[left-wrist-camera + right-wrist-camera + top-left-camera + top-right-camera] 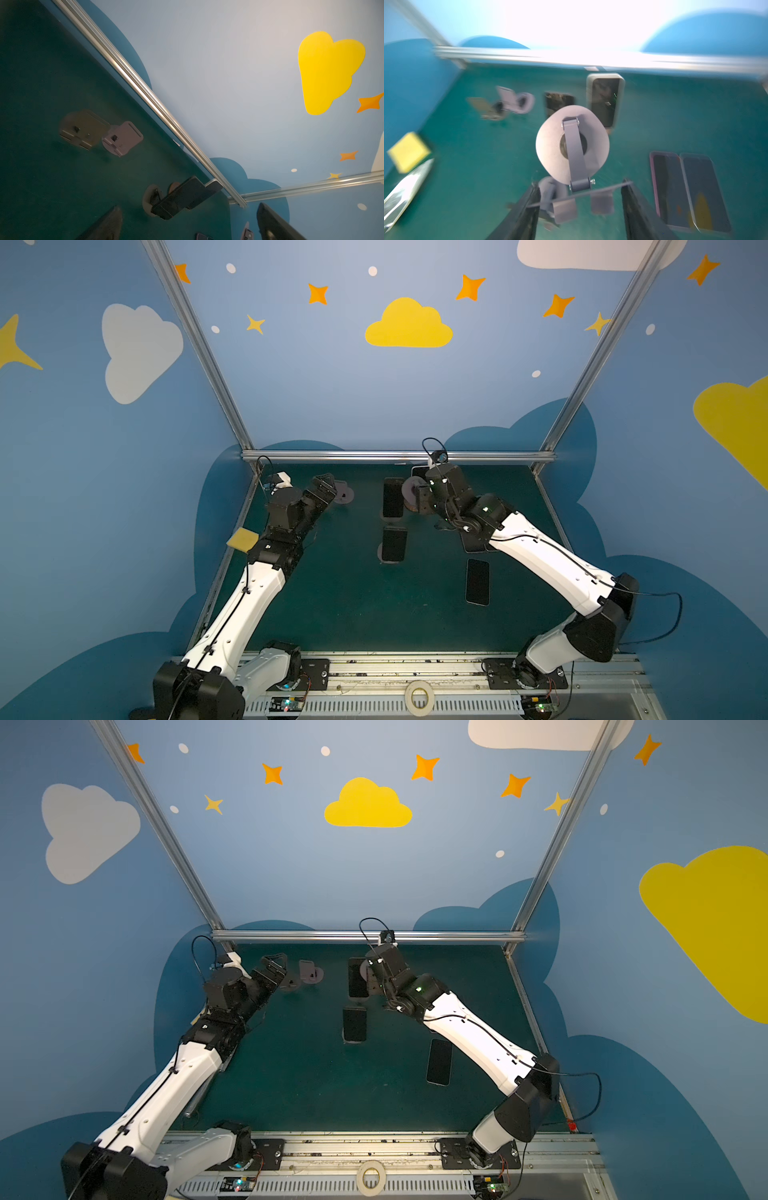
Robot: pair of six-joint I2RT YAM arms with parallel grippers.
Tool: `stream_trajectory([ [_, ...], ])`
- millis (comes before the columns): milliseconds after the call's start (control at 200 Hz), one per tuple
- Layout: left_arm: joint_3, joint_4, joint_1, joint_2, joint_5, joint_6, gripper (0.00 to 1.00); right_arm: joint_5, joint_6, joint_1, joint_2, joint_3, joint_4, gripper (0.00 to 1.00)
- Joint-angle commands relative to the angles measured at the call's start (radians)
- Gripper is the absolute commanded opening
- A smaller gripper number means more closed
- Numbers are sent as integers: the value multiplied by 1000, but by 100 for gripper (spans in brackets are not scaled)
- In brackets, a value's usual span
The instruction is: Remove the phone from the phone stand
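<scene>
Two phones propped on stands mid-bench: near phone (393,544) and far phone (393,497), both leaning back with dark screens. Probably stiff, flat, glass-faced, fairly heavy for the size and slippery on the broad faces. Best taken across the two long edges, above the lip of the stand, then lifted up along the lean rather than dragged sideways. Likely hazard: a light stand riding up with the phone, or tipping over.

Right jaws pinching an empty grey stand (572,143) by the two ends of its cradle plate, round foot tipped up off the bench (332,605) as far as the blur in the right wrist view allows. No phone in that grip. Right arm (540,556) stretched forward and inward, wrist low, just beside the far phone.

Left jaws spread wide, holding nothing, hovering near a dark stand (83,128) and a pale stand (122,138), both empty, at the back left. Left arm (249,605) reaching forward, wrist rolled over.

Already flat on the bench: a lone phone (477,581) beside the right arm, and a pair of phones (666,191) side by side, partly under that arm in both top views. By the back rail, a grey-cased phone (606,101); on a stand or not, cannot tell.
</scene>
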Motion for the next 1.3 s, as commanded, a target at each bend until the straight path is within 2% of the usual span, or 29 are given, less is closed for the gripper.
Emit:
stream_trajectory([
  [0, 7, -3, 51, -17, -67, 27, 100, 47, -57, 72, 80, 95, 112, 52],
  [130, -1, -27, 146, -8, -94, -34, 100, 45, -39, 149, 258, 240, 131, 52],
  [245, 3, -41, 214, -10, -58, -100, 100, 34, -17, 184, 441, 424, 145, 52],
  [365, 3, -45, 217, -26, -76, -75, 100, 29, -3, 206, 649, 666, 80, 51],
  [521, 7, -41, 215, -26, -91, -44, 100, 51, -18, 229, 844, 885, -7, 51],
  [981, 24, -37, 234, 28, -11, -42, 100, 13, -38, 214, 1000, 882, -6, 51],
  [1297, 23, -20, 249, 57, 33, -66, 100, -47, -29, 197, 1104, 988, -50, 51],
])
